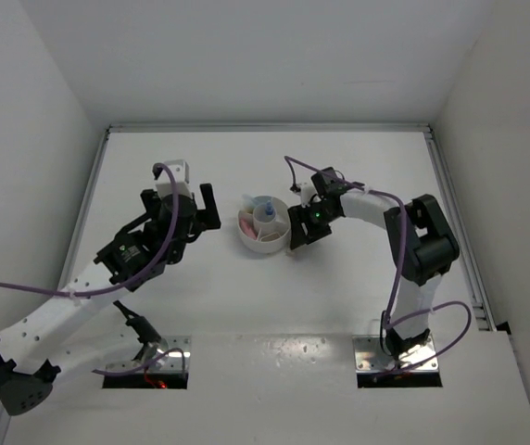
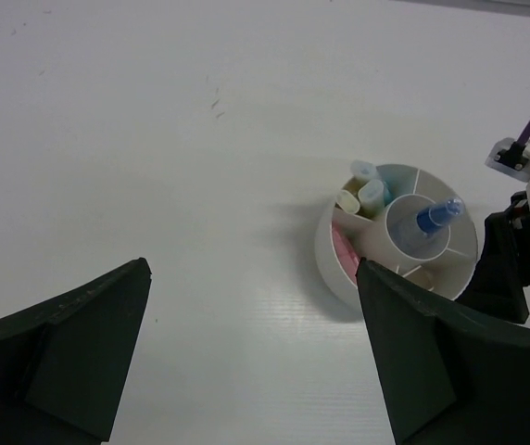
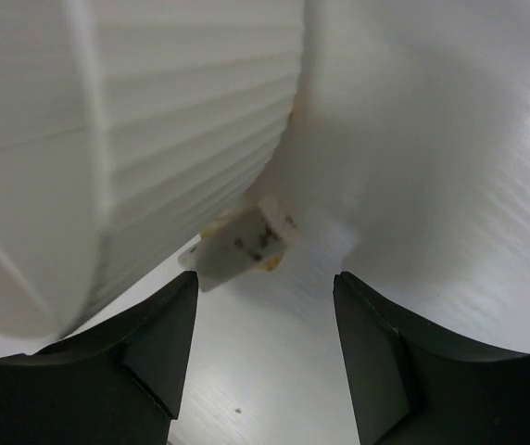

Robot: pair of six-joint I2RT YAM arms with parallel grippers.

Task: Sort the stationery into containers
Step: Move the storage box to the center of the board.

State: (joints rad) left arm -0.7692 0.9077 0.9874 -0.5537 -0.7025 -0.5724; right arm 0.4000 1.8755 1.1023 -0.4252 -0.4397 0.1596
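Observation:
The round white tub [image 1: 263, 247] stands mid-table. In the left wrist view its wall [image 2: 333, 267] shows, with a blue piece [image 2: 436, 216] upright in the centre cup. Pale blue and beige pieces [image 2: 367, 191] and a pink piece [image 2: 343, 248] lie in the outer compartments. My left gripper [image 2: 253, 269] is open and empty over bare table, left of the tub [image 1: 205, 209]. My right gripper [image 3: 265, 278] is open at the tub's right side [image 1: 297, 228]. Just ahead of its fingertips, a small white-and-yellow piece [image 3: 246, 243] lies on the table against the tub's outer wall [image 3: 154, 139].
White walls close in the table on the left, back and right. A raised rail [image 1: 450, 204] runs along the right edge. Purple cables [image 1: 293, 171] loop off both arms. The right arm's dark body [image 2: 515, 269] sits close beside the tub.

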